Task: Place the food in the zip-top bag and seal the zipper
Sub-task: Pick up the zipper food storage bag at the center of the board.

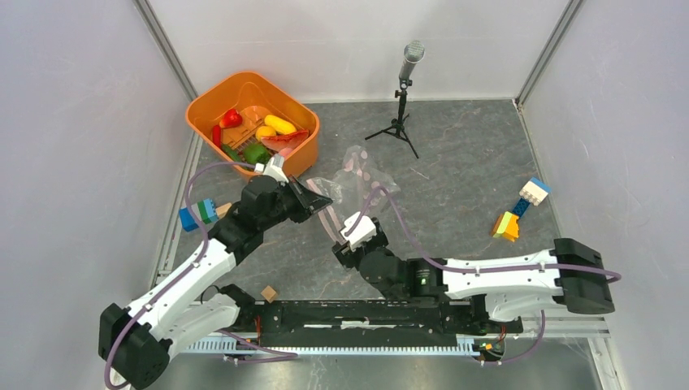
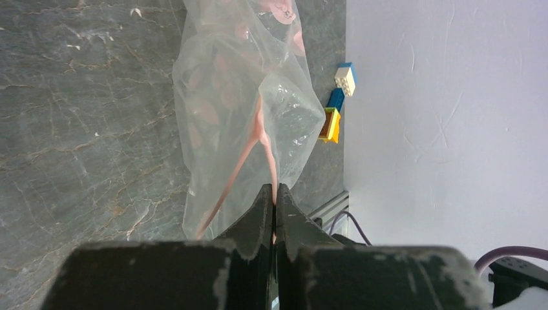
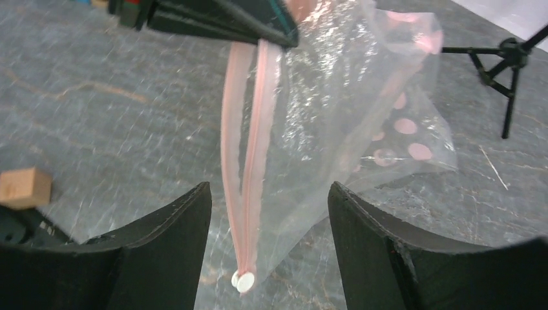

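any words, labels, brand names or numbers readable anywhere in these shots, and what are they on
None: no text can be read in any view.
zip-top bag: only pink round dots, no lettering.
orange basket: no label visible.
building blocks: plain colours, no print visible.
wooden cube: plain faces.
Robot arms: no marking large or sharp enough to read.
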You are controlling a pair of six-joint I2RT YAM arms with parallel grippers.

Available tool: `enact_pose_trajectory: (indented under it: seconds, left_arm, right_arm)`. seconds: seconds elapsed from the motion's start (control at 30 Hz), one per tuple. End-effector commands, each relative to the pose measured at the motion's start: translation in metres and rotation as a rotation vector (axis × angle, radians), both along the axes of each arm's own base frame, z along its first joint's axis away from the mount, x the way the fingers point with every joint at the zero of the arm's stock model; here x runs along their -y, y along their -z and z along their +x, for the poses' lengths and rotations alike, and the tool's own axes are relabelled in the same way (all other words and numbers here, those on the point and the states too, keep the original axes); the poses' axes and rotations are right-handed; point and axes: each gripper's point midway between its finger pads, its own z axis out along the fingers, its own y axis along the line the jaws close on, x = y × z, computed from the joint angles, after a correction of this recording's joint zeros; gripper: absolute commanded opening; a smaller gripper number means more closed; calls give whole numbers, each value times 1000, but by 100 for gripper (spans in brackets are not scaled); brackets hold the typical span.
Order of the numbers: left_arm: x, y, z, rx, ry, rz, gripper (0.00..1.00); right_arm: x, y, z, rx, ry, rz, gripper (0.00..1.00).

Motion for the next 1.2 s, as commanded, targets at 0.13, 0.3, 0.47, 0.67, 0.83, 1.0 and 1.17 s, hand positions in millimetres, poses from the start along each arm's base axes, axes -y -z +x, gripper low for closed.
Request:
enact_pose_trajectory:
  seconds: [0.13,0.3,0.47,0.67,0.83,1.0,1.17]
  left_arm:
    - [-7,-23,3,0,-88,-52,2]
    - [-5,-24,3,-7,-90,-57,2]
    - [-4,-22,3,-25,-89,-49,2]
    - [-3,-24,0,-40,-83,-72,3]
    - [-6,-27,-2,-34,-87,-72,3]
    - [-9,-24,-3,-24,-93,-48,4]
    - [-9,-17,-1,-8,-72,-5,14]
  right_arm:
    - [-2,-34,26,118,240,136,68]
    - [-20,-38,26,132,194,154,68]
    - [-39,-37,23,132,141,139,68]
    - [-44,-18,34,142,179,54,67]
    - [-18,-5,47,179,358,13,48]
    - [-9,-5,48,193,338,8,31]
    - [-9,-7,43,177,239,11,0]
